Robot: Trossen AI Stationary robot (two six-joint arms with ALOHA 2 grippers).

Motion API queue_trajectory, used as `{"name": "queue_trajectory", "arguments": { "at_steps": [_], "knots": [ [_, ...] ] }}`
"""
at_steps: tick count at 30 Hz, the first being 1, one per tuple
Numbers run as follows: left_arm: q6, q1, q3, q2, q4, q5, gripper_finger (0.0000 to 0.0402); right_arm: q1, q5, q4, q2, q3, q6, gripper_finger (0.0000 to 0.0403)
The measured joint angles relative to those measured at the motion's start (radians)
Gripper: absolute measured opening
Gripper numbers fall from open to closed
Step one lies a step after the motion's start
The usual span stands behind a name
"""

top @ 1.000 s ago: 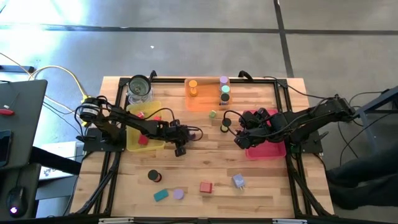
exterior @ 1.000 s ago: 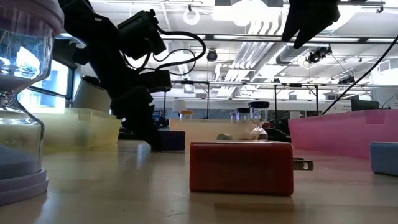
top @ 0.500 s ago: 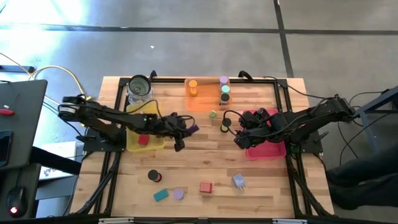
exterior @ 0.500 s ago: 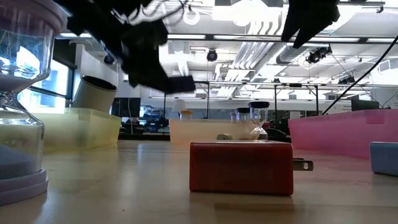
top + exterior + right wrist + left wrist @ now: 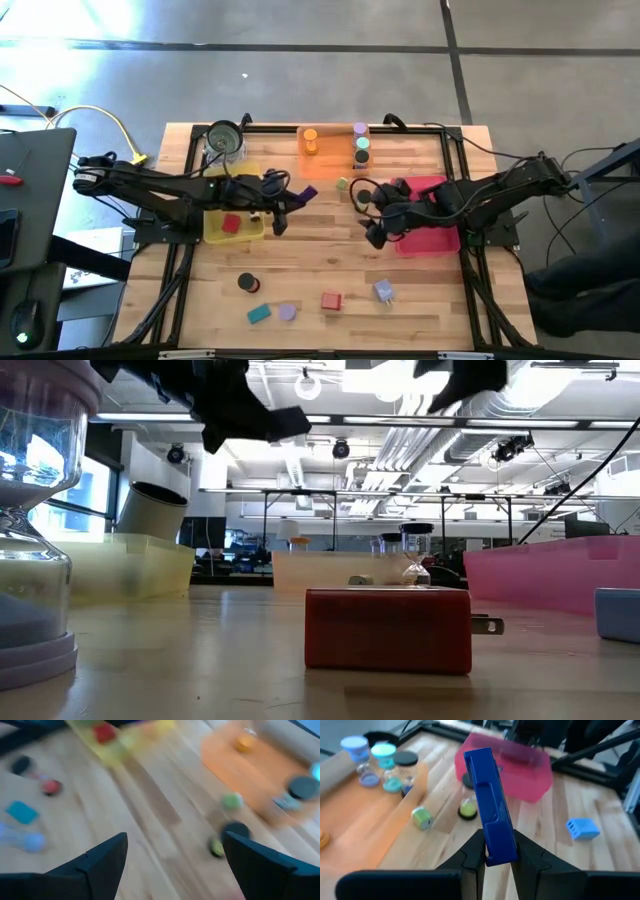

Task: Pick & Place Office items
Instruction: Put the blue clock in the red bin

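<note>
My left gripper (image 5: 283,203) hangs above the table just right of the yellow tray (image 5: 213,230), shut on a dark-blue block (image 5: 490,815), which also shows high up in the low view (image 5: 285,420). My right gripper (image 5: 372,228) stands open in the air by the pink tray's (image 5: 440,240) left edge, nothing between its fingers (image 5: 172,865). Loose on the near table lie a red block (image 5: 331,300), a teal block (image 5: 259,313), a lavender block (image 5: 384,291), a lavender cylinder (image 5: 287,312) and a black cylinder (image 5: 247,284). My left gripper pinches the dark-blue block's end nearest the wrist (image 5: 499,854) between its two fingers, one on each broad side. The fingers come from the table's left, slanting slightly down. The block sticks out beyond the fingertips, along them, lifted clear of the table.
An orange tray (image 5: 325,165) with several cylinders stands at the far middle, a glass jar (image 5: 222,140) at the far left. A green piece (image 5: 342,184) and a small black-topped hourglass (image 5: 361,197) sit between the grippers. A red piece (image 5: 231,224) lies in the yellow tray.
My left gripper has risen from the tabletop, tipping up toward level, and has lifted the dark-blue block clear. My right gripper has tipped and shifted a little toward the table's left, staying open.
</note>
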Motion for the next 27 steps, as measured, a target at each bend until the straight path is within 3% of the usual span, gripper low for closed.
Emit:
{"name": "queue_trajectory", "arguments": {
  "at_steps": [10, 13, 17, 21, 27],
  "knots": [
    [0.016, -0.057, 0.000, 0.000, 0.181, 0.000, 0.0062, -0.025, -0.064, 0.382, 0.000, 0.000, -0.193, 0.0315],
    [0.065, -0.077, 0.001, 0.000, 0.219, -0.010, 0.0062, -0.056, -0.123, 0.460, 0.000, 0.000, -0.110, 0.0315],
    [0.161, -0.111, 0.005, 0.000, 0.264, -0.088, 0.0062, -0.131, -0.256, 0.490, 0.000, 0.000, 0.106, 0.0315],
    [0.275, -0.147, 0.027, 0.000, 0.264, -0.167, 0.0062, -0.188, -0.398, 0.492, 0.000, 0.000, 0.206, 0.0315],
    [0.415, -0.193, 0.054, 0.000, 0.235, -0.295, 0.0062, -0.204, -0.424, 0.523, 0.000, 0.000, 0.231, 0.0315]
  ]
}}
